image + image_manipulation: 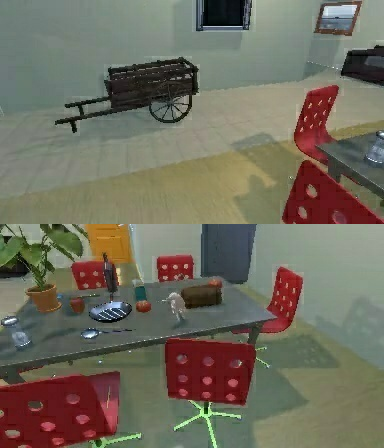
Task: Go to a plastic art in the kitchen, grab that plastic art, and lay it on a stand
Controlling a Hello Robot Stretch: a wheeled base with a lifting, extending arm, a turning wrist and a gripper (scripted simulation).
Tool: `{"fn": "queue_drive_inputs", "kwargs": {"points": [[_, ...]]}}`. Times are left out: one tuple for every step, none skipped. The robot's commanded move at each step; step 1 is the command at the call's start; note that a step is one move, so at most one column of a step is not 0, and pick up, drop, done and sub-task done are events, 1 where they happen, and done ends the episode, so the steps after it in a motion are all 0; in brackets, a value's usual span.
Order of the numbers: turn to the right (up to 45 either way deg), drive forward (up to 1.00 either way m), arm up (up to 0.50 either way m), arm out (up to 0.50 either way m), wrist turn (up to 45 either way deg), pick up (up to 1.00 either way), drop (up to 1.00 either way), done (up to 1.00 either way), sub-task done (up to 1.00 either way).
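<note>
Pale figurine (175,304) stands on grey table (215,320).

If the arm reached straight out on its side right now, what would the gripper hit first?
Most likely the red chair pushed in at the near edge of the grey table, with the tabletop just beyond. Arm height is unclear, so it could pass over the chair's back instead.

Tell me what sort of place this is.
Probably a dining area in a house, perhaps beside a kitchen. A long grey table is ringed by red perforated plastic chairs and carries a dark round dish. An old wooden two-wheeled handcart stands nearby, seemingly as decoration.
</note>
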Motion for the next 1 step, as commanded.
{"fn": "queue_drive_inputs", "kwargs": {"points": [[45.0, 0.0, 0.0, 0.0, 0.0, 0.0, 0.0, 0.0, 0.0]]}}
